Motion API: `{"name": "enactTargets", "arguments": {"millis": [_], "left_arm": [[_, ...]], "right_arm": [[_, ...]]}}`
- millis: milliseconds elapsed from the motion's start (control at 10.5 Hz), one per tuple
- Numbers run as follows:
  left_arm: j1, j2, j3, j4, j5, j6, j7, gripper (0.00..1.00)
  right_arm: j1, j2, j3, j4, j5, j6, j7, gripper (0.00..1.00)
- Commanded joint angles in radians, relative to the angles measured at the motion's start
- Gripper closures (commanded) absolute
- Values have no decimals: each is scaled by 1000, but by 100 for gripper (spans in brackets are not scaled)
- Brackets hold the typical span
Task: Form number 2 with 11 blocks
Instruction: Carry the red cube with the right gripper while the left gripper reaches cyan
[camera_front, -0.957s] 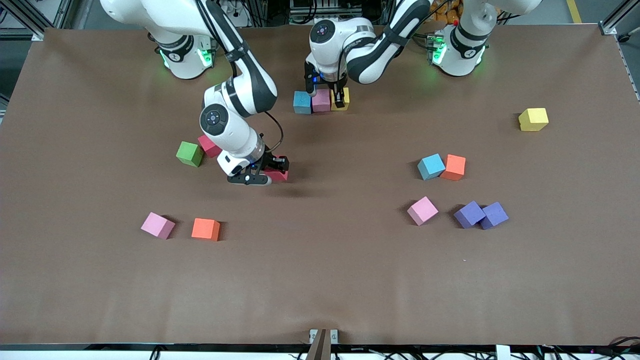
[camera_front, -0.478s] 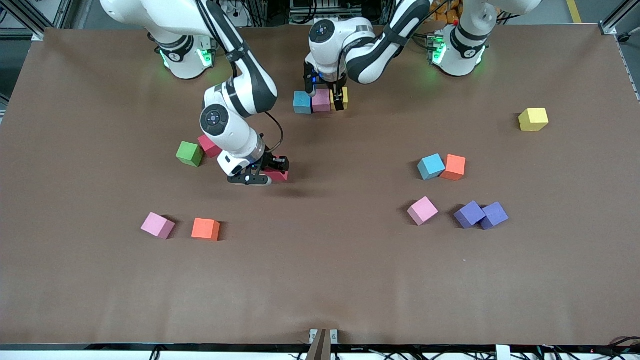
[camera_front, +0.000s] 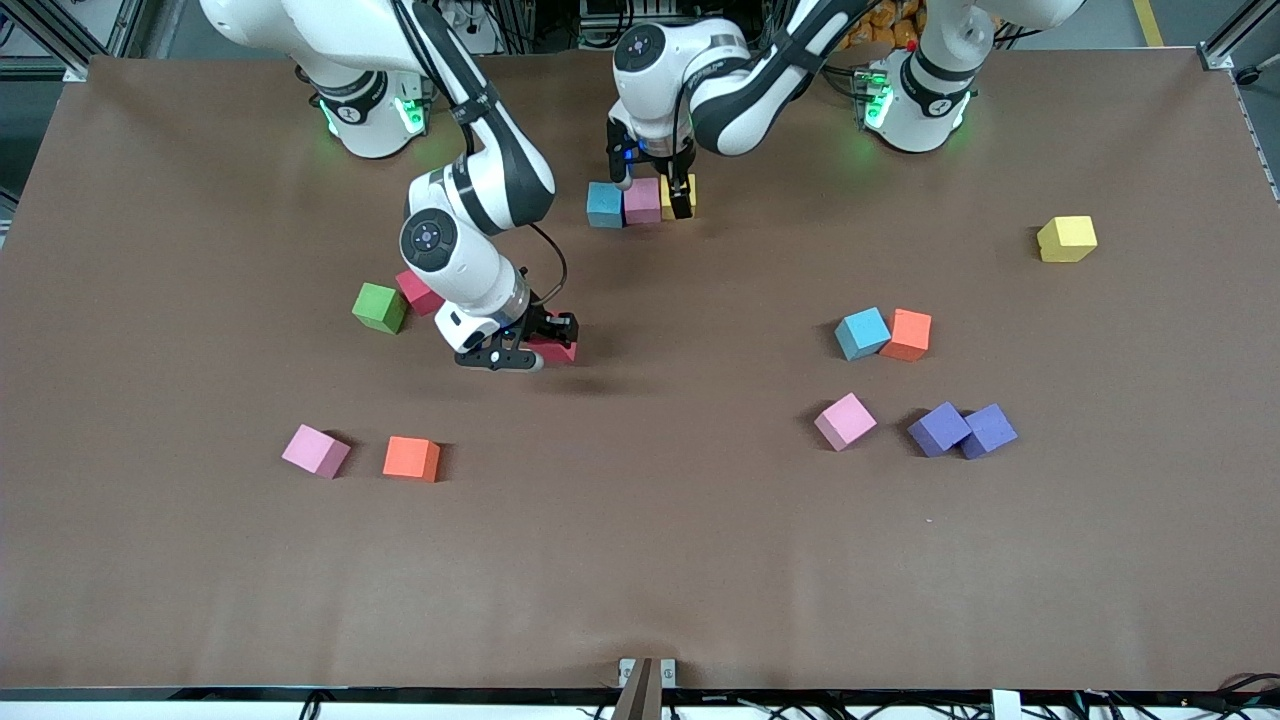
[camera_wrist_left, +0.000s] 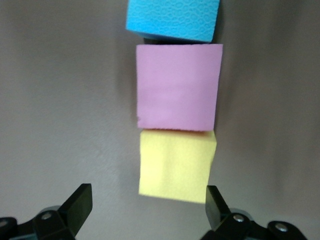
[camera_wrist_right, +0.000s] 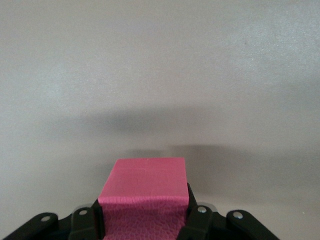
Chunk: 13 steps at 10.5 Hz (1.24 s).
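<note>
In the front view, the left gripper is hanging with its jaws spread over a row of three touching blocks near the robots' bases: a blue block, a pink block and a yellow block. This row is looking like the first row of the number 2. The right gripper is pinching a red block low over the middle of the table. Loose blocks are lying around: a green block touching another red block, a pink and an orange one nearer the camera, and more toward the left arm's end, beside two purple cubes.

In the left wrist view, the fingers are standing wide at both sides of the yellow block, not touching it; the pink block is sitting tight against it.

In the right wrist view, the fingers are pressing the red block from both sides, and it is filling the gap squarely.

For a good step, I think the left gripper should be rising straight up, so no finger is dragging the row, and the red block should be coming down square under the yellow end.
</note>
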Motion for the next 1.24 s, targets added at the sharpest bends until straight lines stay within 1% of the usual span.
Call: {"name": "enactTargets", "arguments": {"millis": [0, 96, 287, 383, 478, 670, 957, 1148], "left_arm": [[83, -99, -25, -16, -60, -52, 6, 0], [141, -128, -56, -19, -60, -54, 8, 0], [220, -185, -56, -24, -61, -55, 6, 0], [269, -210, -55, -33, -65, -58, 3, 0], [337, -224, -55, -33, -66, -71, 3, 0], [472, -222, -53, -27, -66, -80, 8, 0], [657, -215, -52, -26, -66, -80, 18, 0], [712, -181, -52, 19, -66, -78, 0, 0]], "right_arm": [[8, 10, -7, 16, 22, -7, 11, 67], [8, 10, -7, 13, 22, -7, 11, 67], [30, 10, -6, 14, 22, -8, 33, 67], [62, 15, -6, 23, 22, -7, 94, 68], [105, 35, -7, 57, 22, -8, 137, 68], [181, 88, -10, 121, 20, -16, 194, 71], [280, 165, -19, 206, 20, -68, 235, 71], [314, 216, -21, 279, 18, -137, 244, 71]]}}
